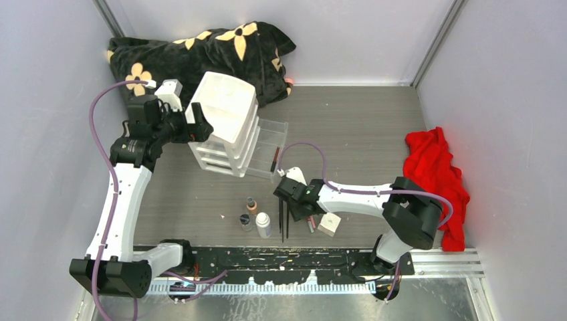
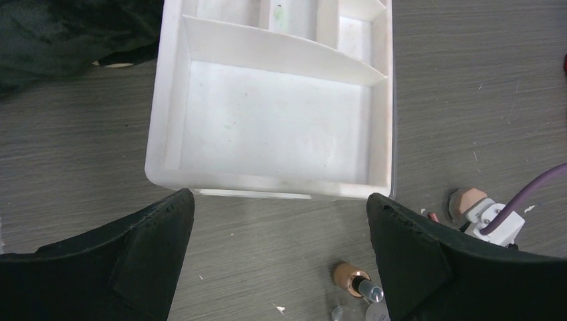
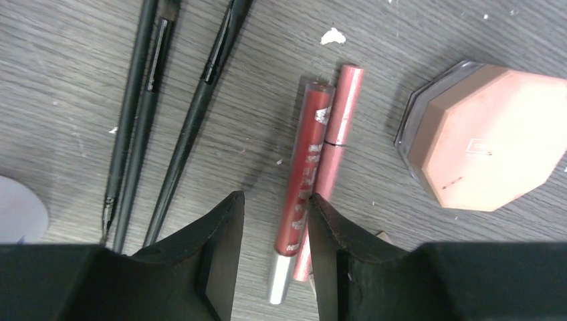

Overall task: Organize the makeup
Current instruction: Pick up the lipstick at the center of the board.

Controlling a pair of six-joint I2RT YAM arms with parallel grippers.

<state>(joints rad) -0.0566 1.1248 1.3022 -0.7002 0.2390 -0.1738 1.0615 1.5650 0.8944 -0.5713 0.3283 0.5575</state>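
black fingers [image 3: 214, 254] of the right gripper [image 3: 275, 199] fill the bottom of its wrist view, parted only narrowly and set astride the lower end of a red stick [image 3: 304, 174] that lies on the grey table [image 1: 361, 127]. bare table shows between the stick and one finger, so nothing is clamped. a pink stick [image 3: 337, 127] lies against the red one along its side, its lower end showing between the fingers. thin black sticks [image 3: 137, 127] lie roughly parallel on one side of this pair, and the pink-brown octagonal compact [image 3: 491, 137] sits on the other side, near the pink stick but apart from it. seen from above, the white cube [image 1: 329, 224] stands just beside the right gripper, toward the near edge. the white bottle [image 1: 263, 225], small clear jar [image 1: 246, 221] and tan dark-capped bottle [image 1: 251, 205] stand close together just left of the black sticks. the left gripper [image 2: 281, 200] has its fingers spread wide and holds nothing; it is up at the left side of the white stacked-drawer box [image 1: 227, 120], its wrist view looking down into the divided top tray. a clear drawer [image 1: 271, 144] is pulled out toward the right arm, with a thin reddish stick [image 1: 274, 159] in it. a red cloth [image 1: 434, 180] lies at the table's right edge, and a black flowered cloth [image 1: 200, 53] at the back.
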